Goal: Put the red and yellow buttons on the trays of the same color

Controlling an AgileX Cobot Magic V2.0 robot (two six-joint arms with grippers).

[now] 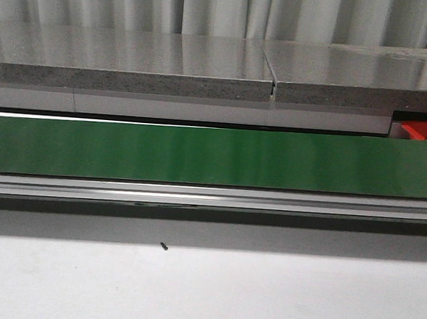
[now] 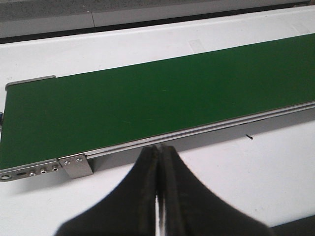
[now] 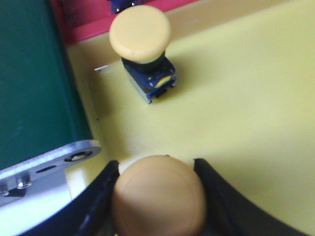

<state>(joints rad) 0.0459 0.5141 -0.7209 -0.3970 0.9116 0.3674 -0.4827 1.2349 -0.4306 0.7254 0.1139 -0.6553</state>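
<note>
Right gripper (image 3: 158, 196) clasped a yellow button (image 3: 158, 194) above the yellow tray (image 3: 246, 108); left gripper (image 2: 158, 162) was closed, empty.

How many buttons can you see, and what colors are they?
Yellow buttons: 2, one standing in the yellow tray at, one held in the right gripper at
Red buttons: 0 that can be made out
Total: 2
</note>
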